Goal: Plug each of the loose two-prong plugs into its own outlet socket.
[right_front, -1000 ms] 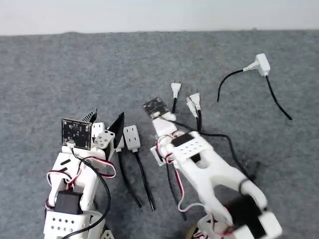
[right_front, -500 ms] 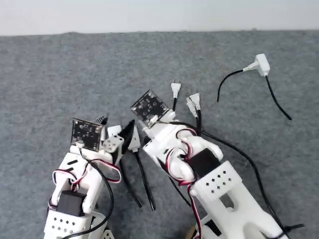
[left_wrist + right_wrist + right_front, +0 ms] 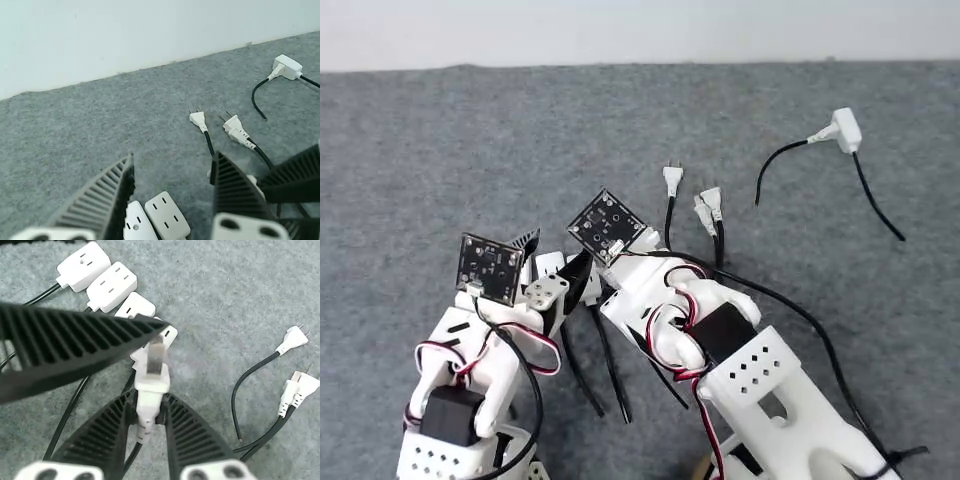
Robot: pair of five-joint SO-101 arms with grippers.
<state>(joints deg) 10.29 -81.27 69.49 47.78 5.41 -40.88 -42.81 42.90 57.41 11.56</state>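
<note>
Spreading wide, the left gripper (image 3: 173, 159) hangs released over the white outlet sockets (image 3: 167, 219), gripping nothing. Just beside it we see the right gripper (image 3: 148, 401) clenched on a two-prong plug (image 3: 150, 382), its prongs pointing at the nearest socket (image 3: 164, 335); we cannot tell if they touch. Further right three loose plugs (image 3: 672, 178) lie together on the grey carpet (image 3: 470, 130), a white outlet socket with a plug (image 3: 845, 128) already in it well apart beyond.

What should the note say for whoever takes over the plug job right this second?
Right pincer: shut on a two-prong plug, prongs aimed at the sockets, not inserted.
Left pincer: open, hovering over the sockets.
Done: one plug visibly plugged in.
Left: seat the held plug, then the three loose plugs beyond; a socket with a plug already in it lies farther off.
</note>
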